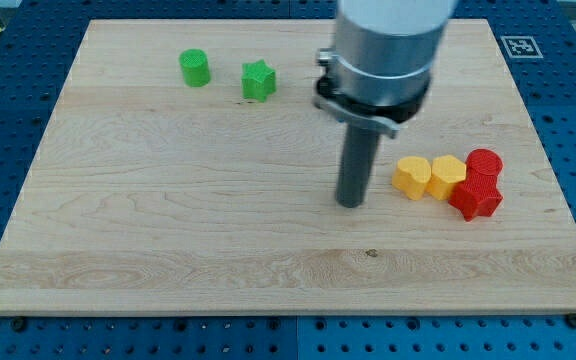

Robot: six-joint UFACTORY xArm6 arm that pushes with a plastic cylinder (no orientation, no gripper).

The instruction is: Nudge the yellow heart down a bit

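Observation:
The yellow heart (412, 177) lies on the wooden board at the view's right. A second yellow block (447, 175), shape unclear, touches its right side. A red round block (484, 163) and a red star-like block (476, 195) sit against that one. My tip (350, 203) rests on the board a short way to the left of the yellow heart, apart from it and slightly lower in the view.
A green cylinder (195, 68) and a green star (258, 80) stand near the view's top left. The wooden board (168, 220) lies on a blue perforated table. A marker tag (520, 46) sits off the board's top right corner.

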